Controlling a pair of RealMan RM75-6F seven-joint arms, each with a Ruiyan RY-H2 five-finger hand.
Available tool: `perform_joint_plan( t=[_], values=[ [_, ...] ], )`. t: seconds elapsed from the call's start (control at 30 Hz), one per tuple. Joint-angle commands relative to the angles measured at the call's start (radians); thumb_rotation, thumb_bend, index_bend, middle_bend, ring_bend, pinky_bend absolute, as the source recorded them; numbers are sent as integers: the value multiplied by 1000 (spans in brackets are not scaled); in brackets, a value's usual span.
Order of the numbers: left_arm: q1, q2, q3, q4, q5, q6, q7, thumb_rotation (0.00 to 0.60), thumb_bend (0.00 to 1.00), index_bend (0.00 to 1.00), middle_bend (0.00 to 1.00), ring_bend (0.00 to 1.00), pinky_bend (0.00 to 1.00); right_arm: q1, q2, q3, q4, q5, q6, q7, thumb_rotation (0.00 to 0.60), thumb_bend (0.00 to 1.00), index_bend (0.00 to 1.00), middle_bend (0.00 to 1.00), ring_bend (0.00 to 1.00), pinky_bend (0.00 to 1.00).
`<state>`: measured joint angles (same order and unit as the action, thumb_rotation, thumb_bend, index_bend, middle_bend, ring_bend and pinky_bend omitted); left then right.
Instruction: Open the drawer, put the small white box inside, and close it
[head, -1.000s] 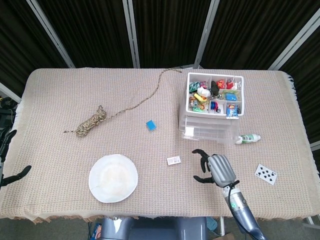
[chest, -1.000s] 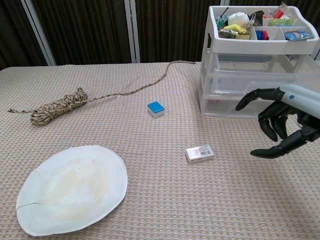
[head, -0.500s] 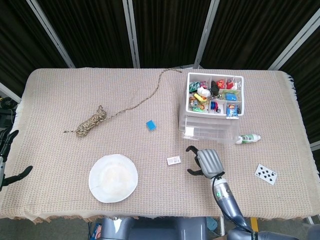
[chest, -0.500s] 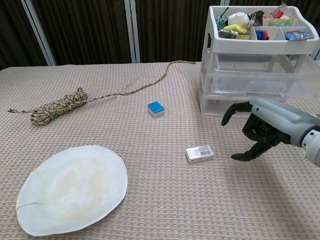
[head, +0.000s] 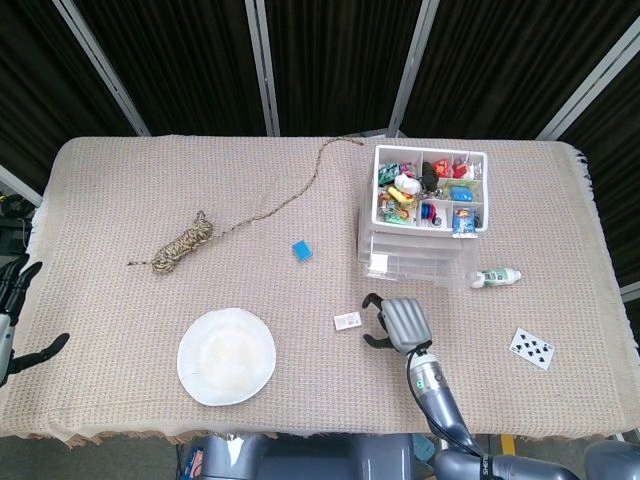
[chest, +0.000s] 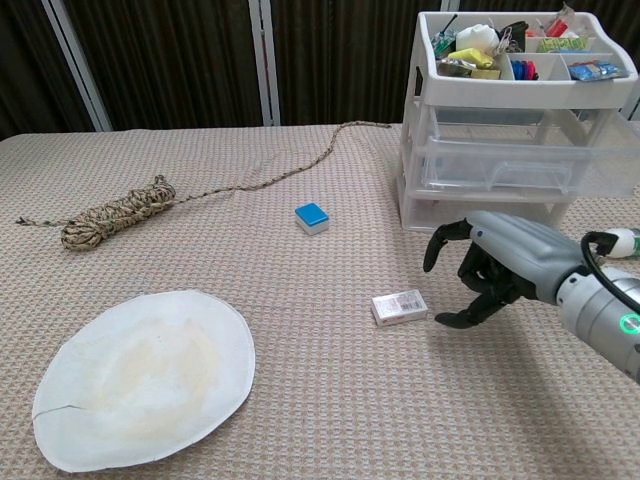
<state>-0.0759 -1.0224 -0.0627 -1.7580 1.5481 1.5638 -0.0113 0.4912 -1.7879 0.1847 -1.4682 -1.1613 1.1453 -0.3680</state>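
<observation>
The small white box (head: 347, 321) (chest: 399, 306) lies flat on the tablecloth, near the table's middle. Just to its right hovers my right hand (head: 394, 322) (chest: 478, 269), fingers spread and curved toward the box, a small gap away, holding nothing. Behind them stands the clear plastic drawer unit (head: 420, 257) (chest: 510, 165), with its middle drawer pulled out toward me and seemingly bare inside. My left hand (head: 12, 330) shows only at the far left edge of the head view, off the table, fingers apart.
A tray of small items (head: 430, 188) tops the drawer unit. A blue-topped block (head: 302, 250) (chest: 312, 217), a coiled rope (head: 184, 242) (chest: 115, 212), a white plate (head: 227, 356) (chest: 143, 374), a small bottle (head: 497, 277) and a playing card (head: 531, 348) also lie on the cloth.
My right hand has moved left across the table, from the drawer's front toward the small white box. The box and the drawer have not moved.
</observation>
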Motion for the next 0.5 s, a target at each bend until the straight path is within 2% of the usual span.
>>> perform_joint_plan(
  t=[0.03,0.23,0.5],
  values=[
    [0,0,-1,0,-1,1,-1,600,213,59,0,0,0,6,-12,8,7,6,-2,0,600,104,399,945,917,607],
    [-3,1,0,2,-3,-8,-3,600,213,58,0,0,0,18,-25,2,23,19,-14,-29,600,104,356,945,917,607],
    [-3,1,-1,1,-6,-8,-5,600,215,58,0,0,0,31,-41,7,35,58,-33,-60,600,118,354,945,917,608]
  ],
)
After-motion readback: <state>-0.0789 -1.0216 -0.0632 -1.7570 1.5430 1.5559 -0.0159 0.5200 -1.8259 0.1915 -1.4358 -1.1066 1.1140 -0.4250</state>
